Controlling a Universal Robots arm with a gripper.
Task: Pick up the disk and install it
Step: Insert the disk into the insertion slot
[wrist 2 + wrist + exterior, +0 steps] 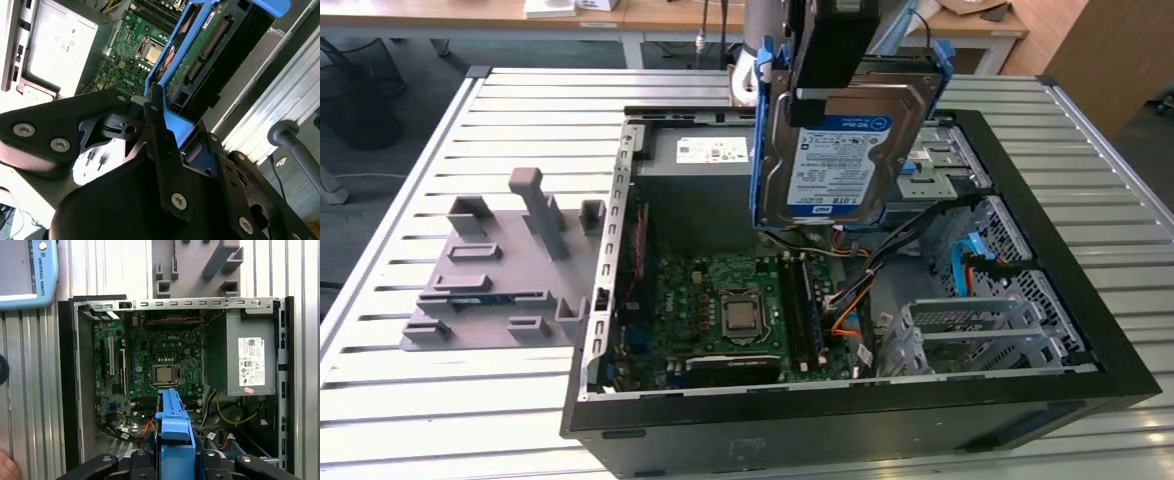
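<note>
The end effector [821,95] is pinching the disk [841,160] by its blue bracket, holding it upright in the air above the open case [854,430] on the bench [454,420], over the motherboard [720,300] near the power supply [700,165], label showing in the exterior view.

Exterior view: high, off the arm, tilted down at the open case [854,420] on the table [454,420]. Mid range, whole case in frame, fixture [494,270] at 9 o'clock, disk [843,150] hanging at 12 o'clock.
First wrist view: up on the arm, looks straight down into the case from medium distance, with the disk's blue edge in the foreground.
Second wrist view: very near, looks obliquely along the gripper [175,120] and the disk's board side into the case.
All three share the motherboard [707,290] and power supply [700,165]. Exterior and first wrist views also share the fixture.
</note>
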